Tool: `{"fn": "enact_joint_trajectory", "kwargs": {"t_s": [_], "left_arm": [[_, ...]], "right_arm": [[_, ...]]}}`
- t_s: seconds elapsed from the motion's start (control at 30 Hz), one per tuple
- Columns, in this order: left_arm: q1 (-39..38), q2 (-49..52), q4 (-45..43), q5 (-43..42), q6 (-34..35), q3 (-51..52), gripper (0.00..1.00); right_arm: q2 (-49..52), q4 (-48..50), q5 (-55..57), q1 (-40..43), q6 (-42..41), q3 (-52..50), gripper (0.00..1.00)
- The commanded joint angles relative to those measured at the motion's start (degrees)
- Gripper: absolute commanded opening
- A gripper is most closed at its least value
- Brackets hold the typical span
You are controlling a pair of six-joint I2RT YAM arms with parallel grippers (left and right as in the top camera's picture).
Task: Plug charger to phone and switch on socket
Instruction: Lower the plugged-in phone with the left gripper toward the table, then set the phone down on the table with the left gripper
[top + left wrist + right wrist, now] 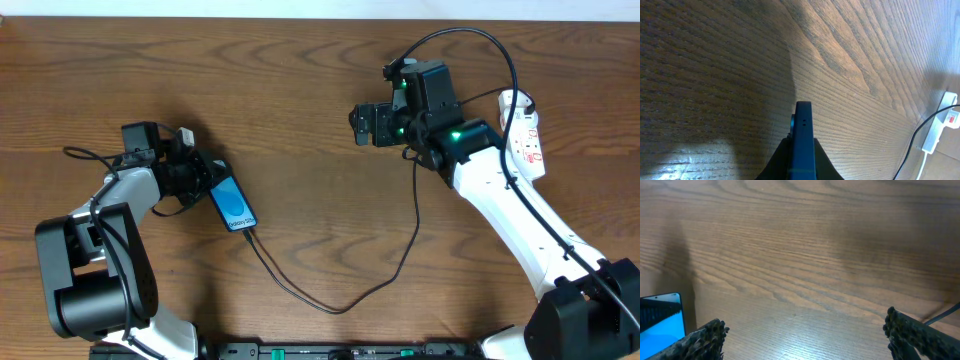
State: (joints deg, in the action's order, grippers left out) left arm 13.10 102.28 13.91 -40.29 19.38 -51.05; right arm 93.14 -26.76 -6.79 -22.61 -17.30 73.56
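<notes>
Brown wood tabletop (300, 80) spreads under both my arms. My left claw (210, 185) is clenched on the phone (232, 203), which shows only edge-on from that wrist. My right claw (358, 125) hangs released, apart from everything. Charger (340, 308) reaches the phone's lower end, but the joint is too small to judge. Socket (525, 135) lies far right beside my right arm, its switch unreadable.

Overhead: even soft light, sharp throughout, only faint shadows beside the arms (500, 205) on the bench (300, 80). Left wrist: dim, broad shadow over the left half, glare patch bottom left, phone (803, 145) edge near the lens and soft. Right wrist: shadow band at left, sheen low centre, grain crisp, right gripper (801, 340) pads (702, 341) out of focus.
</notes>
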Motion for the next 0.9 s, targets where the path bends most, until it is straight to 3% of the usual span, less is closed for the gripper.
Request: {"fn": "enact_joint_trajectory", "kwargs": {"t_s": [0.0, 0.87], "left_arm": [[-0.07, 0.66, 0.70, -0.52, -0.92, 0.28, 0.08], [-0.07, 0.70, -1.57, 5.42, -0.92, 6.38, 0.07]], "right_arm": [[-1.33, -0.09, 0.44, 0.02, 0.61, 0.70, 0.99], [-1.33, -0.35, 0.44, 0.02, 0.63, 0.68, 0.99]]}}
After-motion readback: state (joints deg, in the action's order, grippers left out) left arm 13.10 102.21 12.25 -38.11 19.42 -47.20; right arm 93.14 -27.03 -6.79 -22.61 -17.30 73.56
